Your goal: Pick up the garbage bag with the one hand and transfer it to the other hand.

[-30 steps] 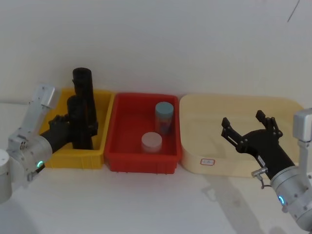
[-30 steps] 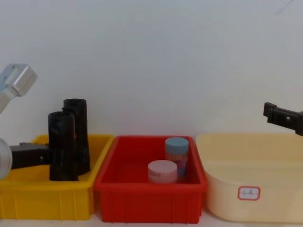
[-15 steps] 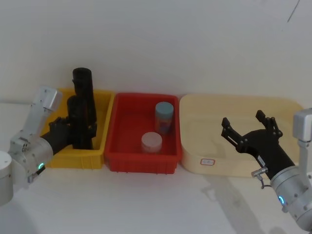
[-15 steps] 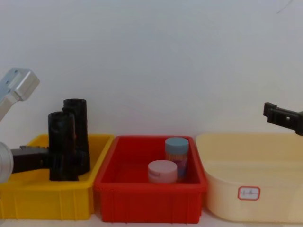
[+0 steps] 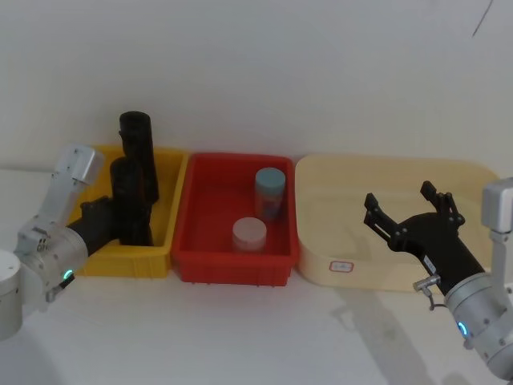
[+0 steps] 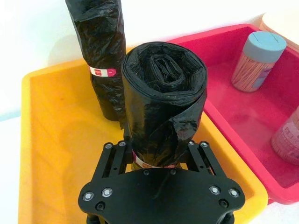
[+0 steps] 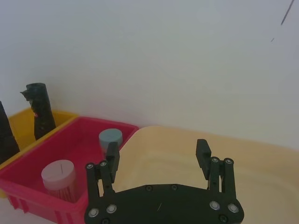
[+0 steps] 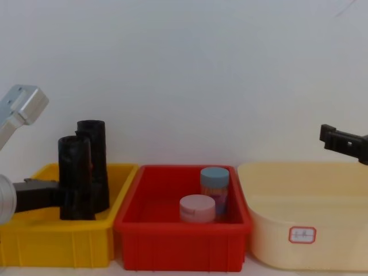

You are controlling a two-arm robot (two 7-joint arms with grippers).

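1. Head view: the left arm's silver wrist block was seen to have shifted slightly toward 3 o'clock within the last second. The garbage bag (image 5: 127, 180), a black roll of crinkly plastic, had not been raised. It was still stood upright in the yellow plastic bin (image 5: 128, 261), at 9 o'clock of the red plastic bin (image 5: 232, 269). The left gripper (image 5: 131, 218), black and long-fingered, was clamped round the bag's lower part. The lift was therefore judged not yet begun. The near-identical second black roll (image 5: 136, 136) stood at 12 o'clock of the bag. The right gripper (image 5: 401, 199) had not moved and was held spread wide over the cream plastic tub (image 5: 385, 277). A small red-edged sticker (image 5: 341, 266) was seen on the tub, but its writing could not be read.

2. Left wrist view: the fingers (image 6: 114, 151) were seen pressed on both sides of the bag (image 6: 163, 107), at its red-and-white label band (image 6: 154, 164). A like band (image 6: 103, 71) was seen on the second roll; neither text could be read.

3. Right wrist view: the right gripper (image 7: 158, 149) was seen parted and empty above the tub.

4. Chest view: the bag (image 8: 76, 172) was seen unmoved and resting in the bin, and the tub's sticker (image 8: 302, 234) was illegible.
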